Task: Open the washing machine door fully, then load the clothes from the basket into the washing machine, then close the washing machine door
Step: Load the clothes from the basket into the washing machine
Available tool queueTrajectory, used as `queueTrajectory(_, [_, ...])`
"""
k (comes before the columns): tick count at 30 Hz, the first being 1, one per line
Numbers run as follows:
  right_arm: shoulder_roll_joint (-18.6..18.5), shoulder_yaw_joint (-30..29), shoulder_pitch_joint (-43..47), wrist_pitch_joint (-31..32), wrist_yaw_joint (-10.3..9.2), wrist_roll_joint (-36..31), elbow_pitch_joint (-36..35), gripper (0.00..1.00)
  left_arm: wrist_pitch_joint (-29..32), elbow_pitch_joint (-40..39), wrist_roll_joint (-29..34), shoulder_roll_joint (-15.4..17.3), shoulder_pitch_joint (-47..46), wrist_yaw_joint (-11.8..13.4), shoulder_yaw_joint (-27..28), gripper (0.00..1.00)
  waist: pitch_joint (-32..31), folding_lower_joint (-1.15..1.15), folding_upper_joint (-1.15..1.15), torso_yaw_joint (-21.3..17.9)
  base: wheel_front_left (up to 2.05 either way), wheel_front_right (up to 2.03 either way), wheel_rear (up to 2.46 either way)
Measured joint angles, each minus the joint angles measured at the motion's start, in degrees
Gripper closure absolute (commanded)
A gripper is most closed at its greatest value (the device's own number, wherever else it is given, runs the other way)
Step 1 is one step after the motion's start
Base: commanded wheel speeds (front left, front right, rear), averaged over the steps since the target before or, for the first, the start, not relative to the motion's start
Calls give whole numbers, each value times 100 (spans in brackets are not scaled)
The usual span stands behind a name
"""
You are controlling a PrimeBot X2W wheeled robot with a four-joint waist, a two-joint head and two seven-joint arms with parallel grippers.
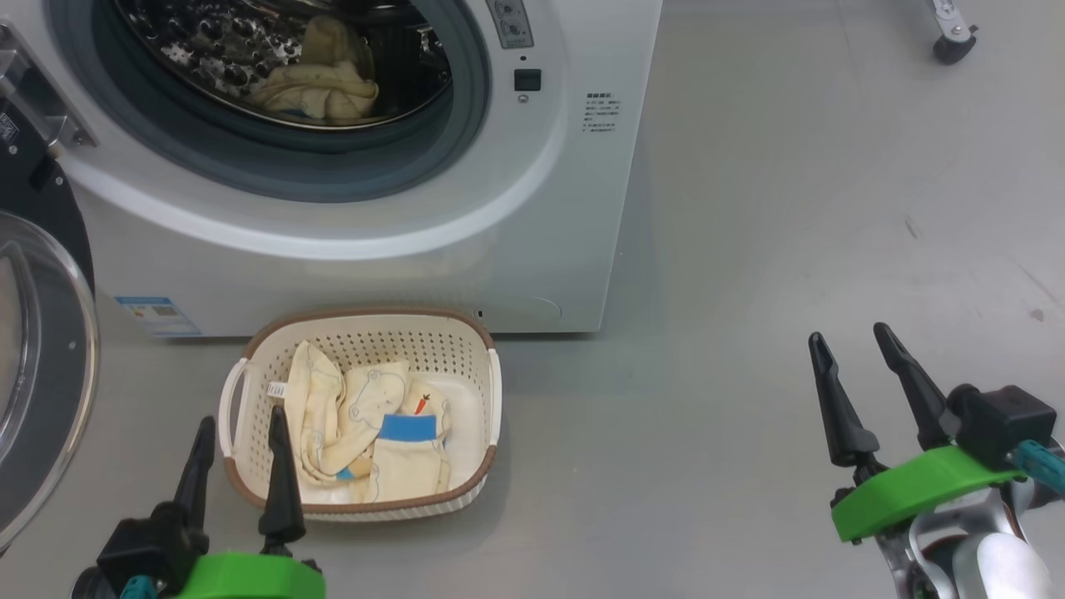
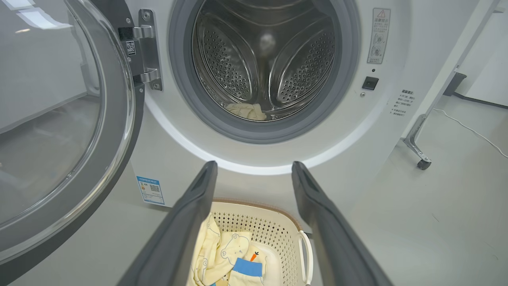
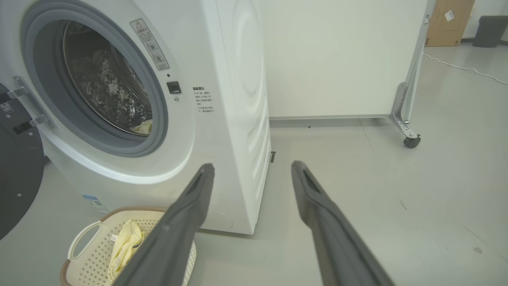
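From the head view I see the washing machine (image 1: pixel 374 241), but its top is cut off, so I only get the lower part of the round hole. The door (image 1: pixel 42 358) hangs open at the left edge, mostly out of the picture. It has a shiny black ring and clear glass. Inside the steel drum (image 1: pixel 208 50), which is full of little holes, lies a lump of yellow cloth (image 1: pixel 320 83). The basket (image 1: pixel 416 345) sits on the grey floor (image 1: pixel 749 249) just in front of the machine. It is cream plastic with holes and a brown rim. The clothes (image 1: pixel 366 433) in it are soft and yellow, with a blue band and a tiny orange carrot. The left gripper (image 1: pixel 241 416) is by the basket's near left corner, fingers apart, holding nothing. The right gripper (image 1: pixel 849 333) is well off to the right over bare floor, fingers apart and empty too. The blue sticker (image 1: pixel 158 314) and the small print (image 1: pixel 601 112) are too tiny to read. In the left wrist view the left dark finger hides the basket's left side. A metal hinge (image 2: pixel 145 51) holds the door, and I can't read the warning sticker (image 2: pixel 380 35). In the right wrist view one finger covers half the basket. A brown box (image 3: pixel 448 18) and a dark bin (image 3: pixel 490 26) stand far back.
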Motion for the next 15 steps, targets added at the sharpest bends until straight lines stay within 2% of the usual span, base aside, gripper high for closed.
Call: queueTrajectory(15, [0,-40,166,83,0,0,-140,0,0,40,0,-1,168,-1,18,0,-195,0,0,-50,0,0,0])
